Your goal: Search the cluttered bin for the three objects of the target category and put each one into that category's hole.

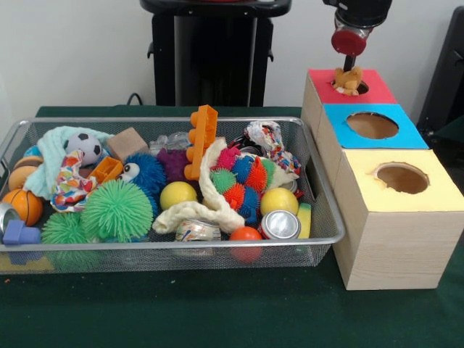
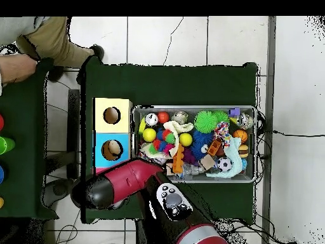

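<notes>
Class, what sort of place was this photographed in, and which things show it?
Probably a robotics lab: a robot arm works at a green-clothed table holding a wire bin of toys and wooden sorting boxes, over a tiled floor.

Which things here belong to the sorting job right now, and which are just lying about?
In the job: silver wire-mesh bin; red-topped wooden box with a hole; tan soft toy at that hole; gripper above it.
Lying about, apparently: blue-topped wooden box; yellow-topped wooden box; green spiky rubber ball; silver metal can; person's sleeve at the overhead view's edge.
</notes>
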Robot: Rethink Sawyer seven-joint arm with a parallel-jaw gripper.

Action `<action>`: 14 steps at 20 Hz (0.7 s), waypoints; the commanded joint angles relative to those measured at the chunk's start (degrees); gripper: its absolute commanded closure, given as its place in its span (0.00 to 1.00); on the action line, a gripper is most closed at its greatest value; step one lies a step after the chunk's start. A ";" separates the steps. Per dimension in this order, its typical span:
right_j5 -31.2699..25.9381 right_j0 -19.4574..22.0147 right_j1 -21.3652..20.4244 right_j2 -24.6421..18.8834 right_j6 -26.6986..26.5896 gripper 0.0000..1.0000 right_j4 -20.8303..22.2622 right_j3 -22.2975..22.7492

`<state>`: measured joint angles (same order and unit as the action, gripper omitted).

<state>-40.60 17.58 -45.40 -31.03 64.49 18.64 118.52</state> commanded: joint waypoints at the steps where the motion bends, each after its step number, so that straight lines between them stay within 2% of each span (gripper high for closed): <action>1: 2.22 0.72 2.43 0.77 3.78 1.00 3.18 -5.53; 14: 0.41 1.73 3.78 0.32 1.16 1.00 3.79 -8.03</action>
<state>-40.60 17.59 -43.94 -31.03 64.49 18.64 117.60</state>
